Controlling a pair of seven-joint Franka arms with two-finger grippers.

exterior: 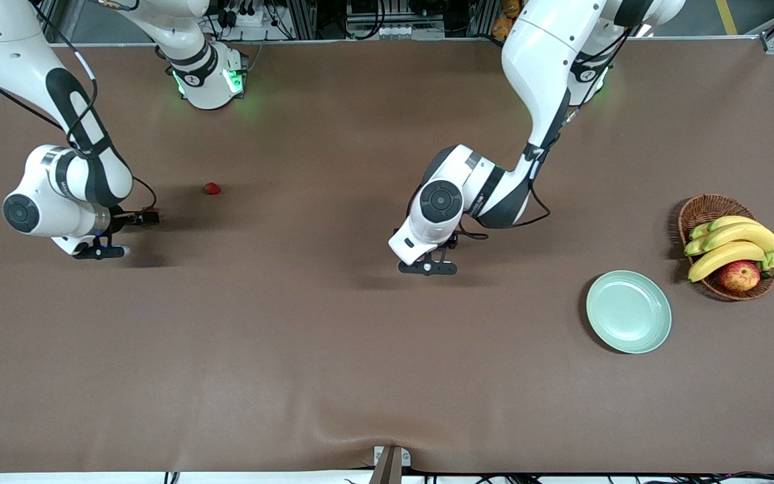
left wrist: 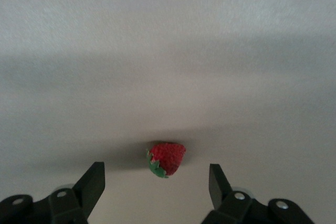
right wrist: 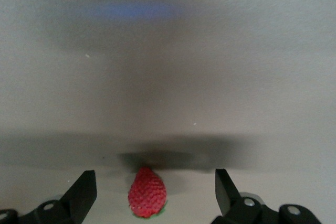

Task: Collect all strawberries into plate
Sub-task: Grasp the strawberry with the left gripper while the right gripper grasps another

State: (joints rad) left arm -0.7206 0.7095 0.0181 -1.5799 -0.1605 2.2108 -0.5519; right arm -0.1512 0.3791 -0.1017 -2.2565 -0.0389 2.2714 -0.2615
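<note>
Left jaws: the left gripper [left wrist: 156, 182] sits low over the middle of the desk, its two fingers [left wrist: 92, 182] spread wide apart with nothing clamped between them.
Berry at left jaws: a strawberry [left wrist: 167, 158] lies on the desk in the gap between those fingers, touching neither; its green cap shows at one end.
Right jaws: the right gripper [right wrist: 156, 190] hangs low over the desk toward the right arm's end, fingers apart, holding nothing.
Berry at right jaws: a second strawberry [right wrist: 147, 192] lies on the desk between them, untouched.
Third berry: another strawberry [exterior: 211, 189] lies in the open on the desk, near the right arm and farther from the front camera than its gripper [exterior: 99, 252].
Plate: the pale green plate [exterior: 628, 311] sits toward the left arm's end, well apart from all three berries; no berry lies in it.
Basket: a wicker basket [exterior: 703, 210] stands just beside the plate, farther from the front camera, holding bananas [exterior: 729, 243] and an apple [exterior: 739, 275].
Desk: brown cover [exterior: 333, 349].
</note>
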